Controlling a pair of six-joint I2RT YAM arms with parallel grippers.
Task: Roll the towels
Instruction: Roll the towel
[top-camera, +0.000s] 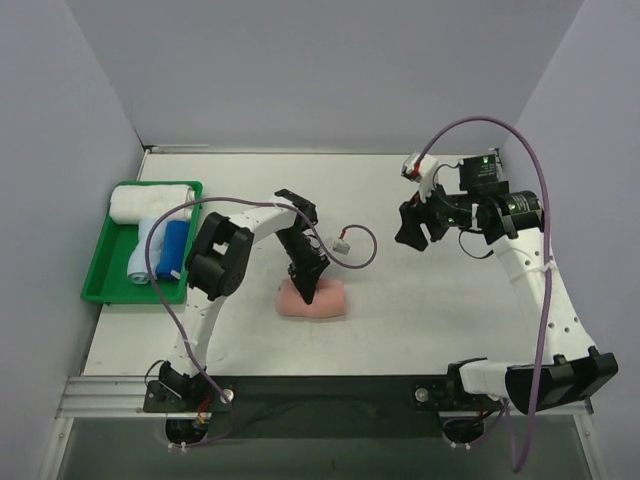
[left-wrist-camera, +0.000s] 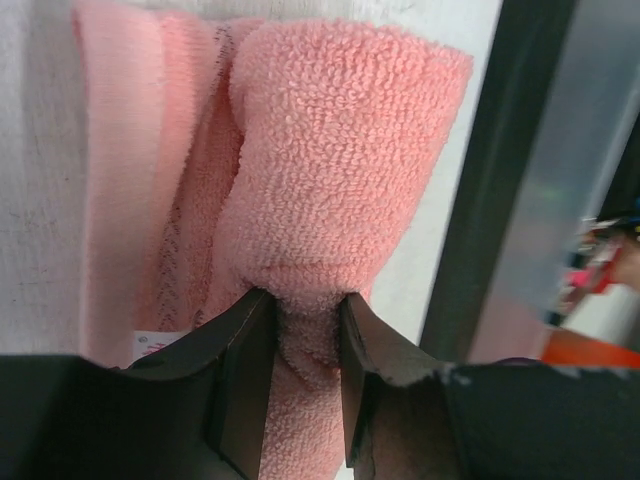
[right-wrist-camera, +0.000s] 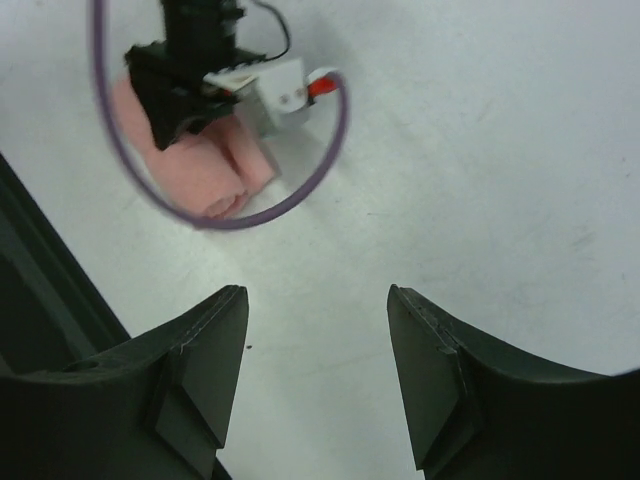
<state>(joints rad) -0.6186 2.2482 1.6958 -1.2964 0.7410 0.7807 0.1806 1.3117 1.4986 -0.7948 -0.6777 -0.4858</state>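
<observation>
Left pincer: my left pincer (top-camera: 308, 290) points down onto the pink towel (top-camera: 326, 301), at the near middle of the counter (top-camera: 450, 300).
Left grip: in my left wrist view the two fingers (left-wrist-camera: 245, 370) are squeezed in on a thick fold of the pink towel (left-wrist-camera: 320, 150), and the cloth bulges out between them.
Pink towel: it lies as a short, plump bundle on the counter. From the left wrist the pinched part looks rolled up, with flatter folds lying beside it on the left.
Right pincer: my right pincer (top-camera: 412, 228) hangs above the far right part of the counter, well apart from the pink towel.
Right grip: the fingers (right-wrist-camera: 200, 370) are partly open with nothing between them, only bare counter (right-wrist-camera: 480, 150) below.
Right wrist view: the pink towel (right-wrist-camera: 215, 172) shows at the upper left, partly hidden by my left arm and its purple cable (right-wrist-camera: 335, 140).
Tray: a green tray (top-camera: 97, 290) sits at the left edge of the counter.
Tray contents: a folded white towel (top-camera: 150, 203) lies at the far end, with a pale roll (top-camera: 140, 256) and a rolled blue towel (top-camera: 173, 250) side by side nearer to me.
</observation>
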